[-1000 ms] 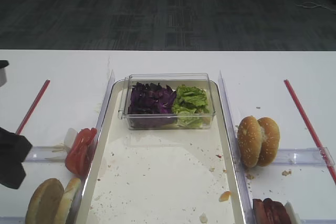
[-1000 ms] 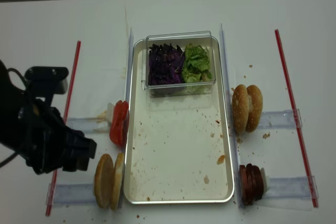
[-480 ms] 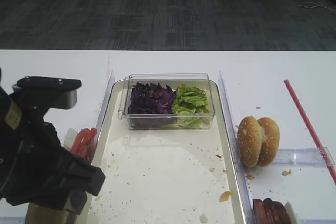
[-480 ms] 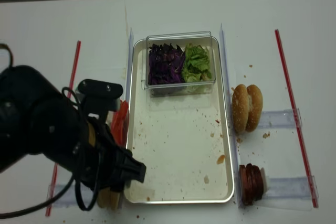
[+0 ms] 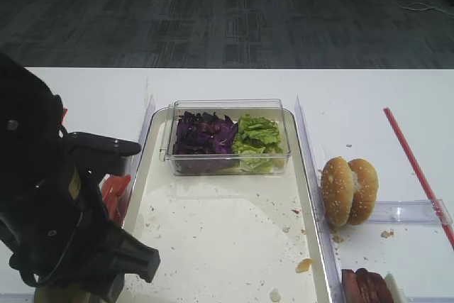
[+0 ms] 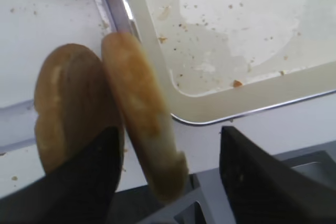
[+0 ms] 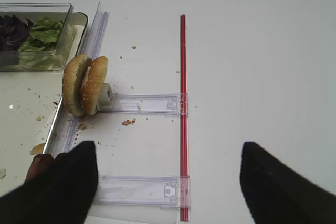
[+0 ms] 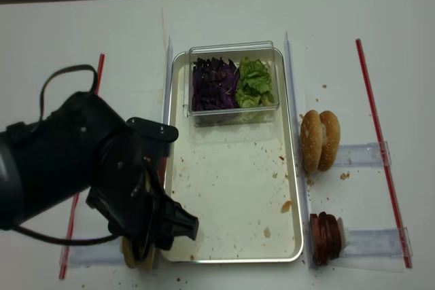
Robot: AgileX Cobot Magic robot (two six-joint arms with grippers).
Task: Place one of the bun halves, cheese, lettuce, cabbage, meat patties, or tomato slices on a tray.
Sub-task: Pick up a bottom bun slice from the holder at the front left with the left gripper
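Left gripper (image 6: 168,182) hangs with jaws spread over the bun half (image 6: 142,114) standing on edge beside the tray (image 6: 236,108); apparently nothing gripped yet. Closing off-centre could topple it against its neighbour.

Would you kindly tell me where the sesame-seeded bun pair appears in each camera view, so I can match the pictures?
Exterior high: sesame-seeded bun pair, lower right, just right of the tray.
Exterior high (realsense): right of centre, beside the tray's right rim.
Right wrist: upper left, on edge.
Left wrist: not in it.
Shared landmark: the red strip further right.
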